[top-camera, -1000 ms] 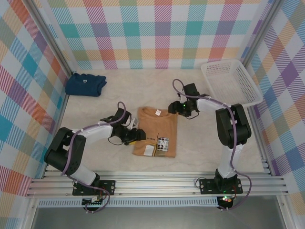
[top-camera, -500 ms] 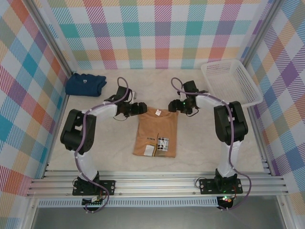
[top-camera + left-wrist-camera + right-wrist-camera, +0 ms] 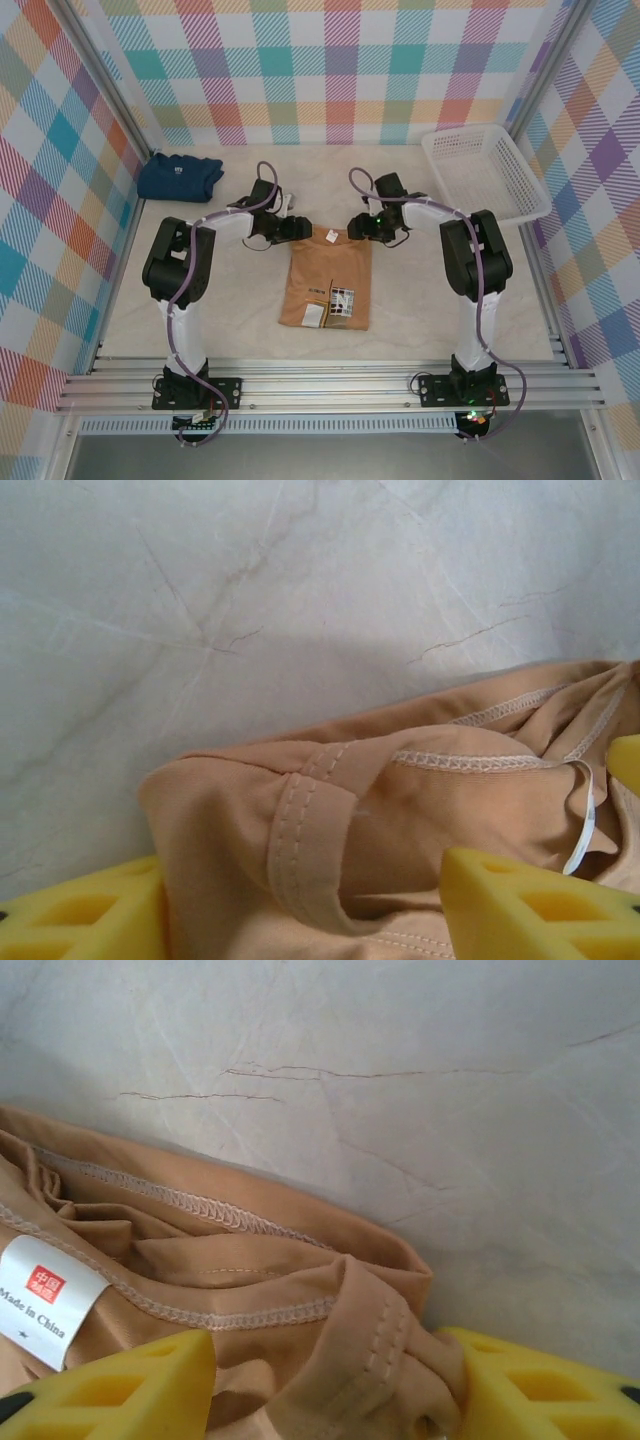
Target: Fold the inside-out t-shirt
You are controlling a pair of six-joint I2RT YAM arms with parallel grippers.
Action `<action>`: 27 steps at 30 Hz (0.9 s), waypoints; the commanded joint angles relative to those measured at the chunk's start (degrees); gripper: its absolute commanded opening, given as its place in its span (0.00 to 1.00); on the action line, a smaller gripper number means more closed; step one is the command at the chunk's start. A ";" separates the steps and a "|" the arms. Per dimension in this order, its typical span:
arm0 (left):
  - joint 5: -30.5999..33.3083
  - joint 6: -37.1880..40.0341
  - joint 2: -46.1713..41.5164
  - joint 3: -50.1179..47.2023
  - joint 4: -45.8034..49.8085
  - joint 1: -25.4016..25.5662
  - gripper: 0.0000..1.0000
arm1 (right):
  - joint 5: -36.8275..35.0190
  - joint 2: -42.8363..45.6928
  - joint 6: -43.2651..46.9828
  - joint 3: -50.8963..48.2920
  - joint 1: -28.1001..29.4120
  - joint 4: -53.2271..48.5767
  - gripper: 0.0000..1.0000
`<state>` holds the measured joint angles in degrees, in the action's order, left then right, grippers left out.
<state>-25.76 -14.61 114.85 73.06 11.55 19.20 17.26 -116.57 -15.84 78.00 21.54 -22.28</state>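
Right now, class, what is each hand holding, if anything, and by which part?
The left hand and the right hand each straddle a far corner of the t-shirt, fabric bunched between the jaws. Neither grip is closed yet.

Left arm (image 3: 215,228), white links, black joints: extended forward, bent inward. Yellow-fingered left gripper (image 3: 298,228) straddles the far left corner of the tan inside-out t-shirt (image 3: 328,285).
Right arm (image 3: 435,208): mirrored. Right gripper (image 3: 356,228) straddles the shirt's far right corner.
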 commanded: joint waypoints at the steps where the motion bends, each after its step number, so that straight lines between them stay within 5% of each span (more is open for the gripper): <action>1: -4.71 0.65 1.93 -0.65 -1.75 0.05 0.59 | 5.13 -1.24 -1.29 -1.44 2.32 -0.34 0.55; 24: -8.67 -3.23 4.48 0.67 -7.60 -1.13 0.00 | 5.95 -1.42 -4.51 -1.34 2.30 8.09 0.11; 27: -7.26 -5.16 2.56 0.40 -9.52 -2.29 0.00 | 5.08 0.86 -5.03 -1.99 1.63 10.18 0.03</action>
<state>-33.17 -17.85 118.87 72.93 4.64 17.76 21.74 -117.62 -20.40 77.08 23.75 -15.73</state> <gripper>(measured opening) 0.075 0.096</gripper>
